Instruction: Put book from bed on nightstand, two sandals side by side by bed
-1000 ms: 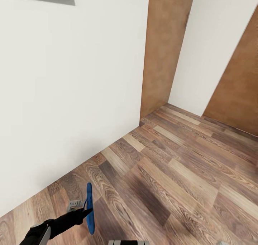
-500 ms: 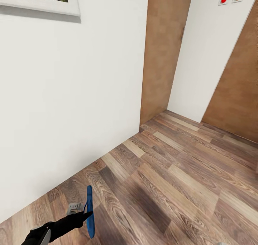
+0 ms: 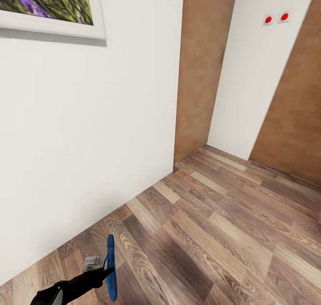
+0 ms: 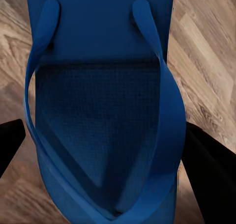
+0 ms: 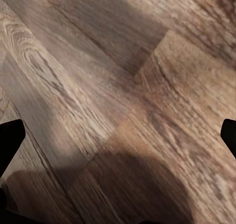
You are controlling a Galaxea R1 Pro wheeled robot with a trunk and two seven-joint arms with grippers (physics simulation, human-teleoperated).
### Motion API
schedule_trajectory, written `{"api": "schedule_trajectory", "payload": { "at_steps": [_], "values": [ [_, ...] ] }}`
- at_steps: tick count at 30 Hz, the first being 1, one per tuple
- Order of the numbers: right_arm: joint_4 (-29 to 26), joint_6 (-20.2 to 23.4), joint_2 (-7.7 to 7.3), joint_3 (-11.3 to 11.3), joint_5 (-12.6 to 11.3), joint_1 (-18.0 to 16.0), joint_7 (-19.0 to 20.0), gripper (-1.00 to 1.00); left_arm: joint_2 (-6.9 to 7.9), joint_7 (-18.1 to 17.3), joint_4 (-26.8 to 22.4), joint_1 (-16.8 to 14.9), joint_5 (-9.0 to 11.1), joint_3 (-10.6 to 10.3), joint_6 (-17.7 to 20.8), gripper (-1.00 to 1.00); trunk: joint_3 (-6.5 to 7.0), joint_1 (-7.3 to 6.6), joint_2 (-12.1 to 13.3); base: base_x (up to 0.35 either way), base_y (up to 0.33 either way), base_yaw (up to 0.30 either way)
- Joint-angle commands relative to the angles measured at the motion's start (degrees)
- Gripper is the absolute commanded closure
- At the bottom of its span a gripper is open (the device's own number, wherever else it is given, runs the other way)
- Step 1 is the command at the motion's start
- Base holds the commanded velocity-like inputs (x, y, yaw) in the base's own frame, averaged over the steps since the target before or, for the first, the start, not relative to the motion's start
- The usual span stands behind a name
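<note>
One bright blue sandal [image 3: 110, 256] hangs on edge just above the wood floor at the lower left of the head view, with my left gripper [image 3: 107, 271] shut on it. In the left wrist view the sandal [image 4: 98, 96] spans the space between the black fingers [image 4: 209, 175], straps facing the camera. My right gripper [image 5: 118, 135] is open over bare floor, with nothing between its fingertips [image 5: 10, 135]. The book, the bed, the nightstand and the other sandal are out of view.
A white wall [image 3: 89, 140] with a framed picture [image 3: 49, 6] runs close on the left. Brown door panels [image 3: 200, 69] [image 3: 294, 118] flank a white wall section with two red switches [image 3: 276, 18]. Wood-plank floor [image 3: 223, 233] stretches ahead and right.
The head camera has tilted upward, bringing the picture and the red switches further into view. The left gripper still holds the sandal in the same way.
</note>
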Motion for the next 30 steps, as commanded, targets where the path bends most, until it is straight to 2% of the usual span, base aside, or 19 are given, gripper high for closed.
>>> {"api": "schedule_trajectory", "payload": {
  "at_steps": [1,6,10,13,15,21,30],
  "values": [
    [1.4,0.5,0.14,-0.1,-0.5,0.0,0.2,-1.00,-0.05,0.1,1.9,0.0,0.5,0.0,-0.2,1.00,0.18,-0.04,0.0,0.000,0.000,0.000],
    [2.9,0.4,0.37,-0.1,-0.5,0.0,0.1,-1.00,-0.61,1.0,3.4,0.0,0.4,0.0,-1.0,1.00,1.29,-0.17,0.1,0.000,0.000,0.000],
    [3.3,-2.9,0.44,-0.1,-0.5,0.0,0.1,-1.00,-0.87,4.3,3.8,0.0,0.4,-0.1,-2.7,1.00,2.17,-0.27,0.1,0.000,0.000,0.000],
    [3.4,-6.4,0.46,-0.1,-0.5,0.0,0.1,-1.00,-1.29,8.1,3.9,0.0,0.5,-0.2,-3.7,1.00,2.84,-0.35,0.2,0.000,0.000,0.000],
    [3.6,-7.3,0.46,-0.1,-0.5,0.0,0.1,-1.00,-1.59,9.2,3.9,0.0,0.4,-0.2,-4.0,1.00,3.28,-0.40,0.2,0.000,0.000,0.000],
    [4.4,-7.8,0.46,-0.1,-0.5,0.0,0.1,-1.00,-2.70,10.0,3.8,0.0,0.2,-0.2,-4.1,1.00,4.61,-0.55,0.3,0.000,0.000,0.000],
    [4.6,-7.9,0.41,-0.2,-0.5,0.0,0.1,-1.00,-2.94,10.1,3.8,0.0,0.2,-0.3,-5.0,1.00,6.60,-0.78,0.4,0.000,0.000,0.000]
  ]
}}
